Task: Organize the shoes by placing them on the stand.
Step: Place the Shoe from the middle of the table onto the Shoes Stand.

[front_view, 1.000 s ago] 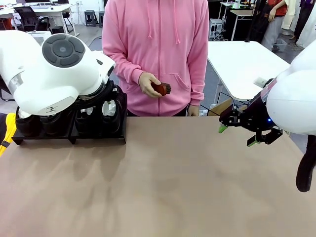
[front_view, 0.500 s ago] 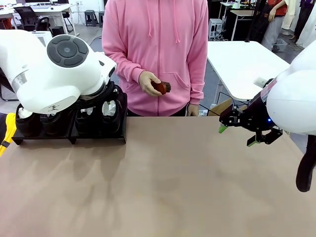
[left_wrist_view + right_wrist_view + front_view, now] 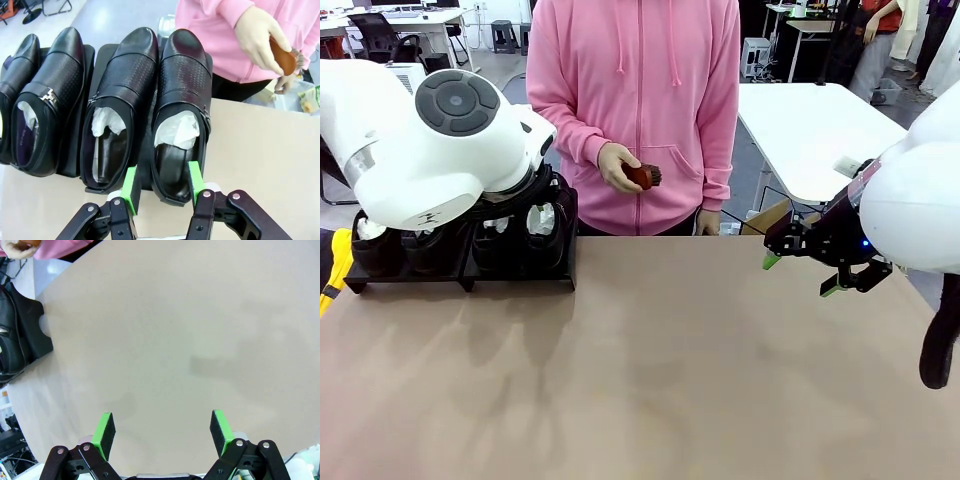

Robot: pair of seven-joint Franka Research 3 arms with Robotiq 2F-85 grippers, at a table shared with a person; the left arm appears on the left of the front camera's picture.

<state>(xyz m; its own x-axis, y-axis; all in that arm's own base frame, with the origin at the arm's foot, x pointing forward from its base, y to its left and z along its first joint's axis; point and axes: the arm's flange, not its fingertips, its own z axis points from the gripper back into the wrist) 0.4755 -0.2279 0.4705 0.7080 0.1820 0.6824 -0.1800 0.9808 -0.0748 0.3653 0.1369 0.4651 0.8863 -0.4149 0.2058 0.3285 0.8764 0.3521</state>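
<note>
Four black glossy dress shoes (image 3: 175, 110) sit in a row on the stand (image 3: 150, 165), a pair of low matte-black platforms side by side at the far left of the tabletop (image 3: 660, 370). In the left wrist view the shoes lie parallel with toes pointing away from the camera; the two on the nearer platform have perforated uppers and crumpled white paper stuffed in their openings, and they touch along their inner sides. The two on the other platform lie just beside them, one with a small metal buckle on its strap.

The left end effector (image 3: 162, 187) hangs over the heel end of the shoe nearest the person, its green pads (image 3: 131, 190) on either side of the heel. Its jaws are half spread; whether the pads press the heel or stand just clear of it cannot be told. In the front view the bulky white left arm (image 3: 430, 140) covers much of the stand.

The right end effector (image 3: 803, 275) hovers above the right side of the tabletop, well apart from the shoes, with its fingers spread wide and nothing between them.

Across the tabletop stands a person in a pink hoodie (image 3: 640, 90), whose hand (image 3: 618, 168) holds a small reddish-brown brush (image 3: 642, 177) at waist height.
</note>
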